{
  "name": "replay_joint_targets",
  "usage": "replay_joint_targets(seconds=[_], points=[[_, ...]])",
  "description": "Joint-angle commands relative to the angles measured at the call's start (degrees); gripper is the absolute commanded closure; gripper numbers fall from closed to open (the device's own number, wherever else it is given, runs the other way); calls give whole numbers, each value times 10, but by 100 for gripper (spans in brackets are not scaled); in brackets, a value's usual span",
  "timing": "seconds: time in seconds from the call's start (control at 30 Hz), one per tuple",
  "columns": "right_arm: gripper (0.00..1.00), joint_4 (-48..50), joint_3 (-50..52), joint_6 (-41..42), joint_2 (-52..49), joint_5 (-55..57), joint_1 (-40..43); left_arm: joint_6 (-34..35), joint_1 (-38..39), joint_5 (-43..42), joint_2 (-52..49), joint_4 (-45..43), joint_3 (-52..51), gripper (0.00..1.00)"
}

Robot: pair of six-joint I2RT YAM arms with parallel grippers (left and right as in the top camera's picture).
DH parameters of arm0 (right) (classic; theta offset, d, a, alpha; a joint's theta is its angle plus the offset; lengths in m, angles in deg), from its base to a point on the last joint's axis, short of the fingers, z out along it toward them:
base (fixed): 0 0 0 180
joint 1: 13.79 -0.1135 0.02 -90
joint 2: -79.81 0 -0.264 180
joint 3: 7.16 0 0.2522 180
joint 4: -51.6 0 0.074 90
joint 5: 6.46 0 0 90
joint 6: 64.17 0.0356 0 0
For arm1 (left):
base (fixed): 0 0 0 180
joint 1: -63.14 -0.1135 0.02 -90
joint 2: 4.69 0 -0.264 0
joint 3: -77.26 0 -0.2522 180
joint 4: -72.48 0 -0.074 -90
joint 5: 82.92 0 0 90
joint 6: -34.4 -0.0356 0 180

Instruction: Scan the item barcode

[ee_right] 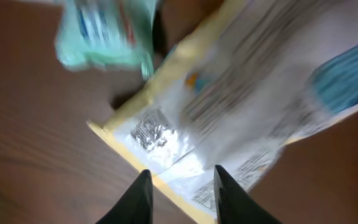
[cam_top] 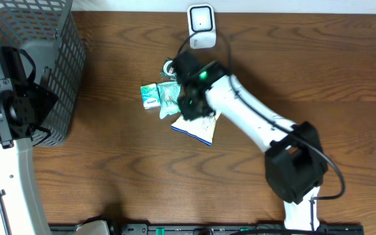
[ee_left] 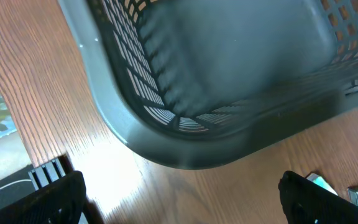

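A: Item, where is it?
B: White packet (cam_top: pixel 198 128) with blue print. It lies flat on the tabletop (cam_top: pixel 109 170), nearer the far edge than the near one. The right arm (cam_top: pixel 253 121) covers its far end.

A: Anything against it?
B: Two green packets (cam_top: pixel 158 96), on the side toward the basket (cam_top: pixel 64 72). They're just beside it. I can't tell if they touch, because the wrist hides the join.

A: Scanner?
B: Small white box (cam_top: pixel 201 26) at the middle of the far edge, apart from the packets. You can't read its face from above.

A: Right fingers?
B: The right fingers (ee_right: pixel 182 173) stand a narrow gap apart. The tips hang over the white packet by its yellow edge (ee_right: pixel 120 146). Nothing is clamped between them that I can see, but the frame is badly smeared.

A: Barcode visible?
B: There's a dense printed patch (ee_right: pixel 149 129) near that yellow edge. It's too blurred to call it a barcode. The other text is just streaks.

A: Left side?
B: The left fingers (ee_left: pixel 184 180) are spread wide and hold nothing. Only the two dark tips show, at the bottom corners of the wrist view, and the rest is cut off. They hang by the basket's rounded corner, above bare wood.

A: Basket contents?
B: The grey floor looks bare where it shows. Part of it runs out of frame, and from overhead the left arm (cam_top: pixel 5 98) covers one side.

A: Anything else unclear?
B: There are slivers of packets at the lower right of the left wrist view, cropped and not identifiable.
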Motion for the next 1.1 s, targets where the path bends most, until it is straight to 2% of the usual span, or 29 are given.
replay_joint_targets(seconds=[0.0, 0.03, 0.07, 0.13, 0.37, 0.4, 0.43, 0.47, 0.5, 0.53, 0.57, 0.67, 0.73, 0.8, 0.93, 1.07], points=[[68, 34, 68, 62, -27, 68, -29, 5, -3, 6, 4, 1, -1, 3], [69, 49, 83, 63, -29, 68, -34, 5, -3, 6, 4, 1, -1, 2], [82, 56, 96, 64, -30, 68, -38, 5, -3, 6, 4, 1, -1, 2], [94, 45, 103, 64, -30, 73, -41, 5, -3, 6, 4, 1, -1, 2], [89, -90, 14, 63, -2, 122, -20, 5, -3, 6, 4, 1, -1, 2], [84, -114, -9, 63, 5, 139, -12, 5, -3, 6, 4, 1, -1, 3], [73, -129, -26, 63, 10, 151, -4, 5, -3, 6, 4, 1, -1, 2], [53, -138, -41, 63, 15, 157, 5, 5, -3, 6, 4, 1, -1, 3], [38, -139, -52, 63, 21, 158, 15, 5, -3, 6, 4, 1, -1, 2], [28, -133, -59, 63, 26, 155, 27, 5, -3, 6, 4, 1, -1, 2], [23, -125, -61, 59, 30, 146, 37, 5, -3, 6, 4, 1, -1, 2], [19, -105, -59, 30, 31, 74, 72, 5, -3, 6, 4, 1, -1, 2], [17, -78, -30, -37, 30, -52, 108, 5, -3, 6, 4, 1, -1, 3], [17, -53, -5, -61, 30, -129, 126, 5, -3, 6, 4, 1, -1, 2], [17, 20, 74, -56, 30, -236, 154, 5, -3, 6, 4, 1, -1, 2], [16, 68, 137, -13, 30, -258, 167, 5, -3, 6, 4, 1, -1, 2]])
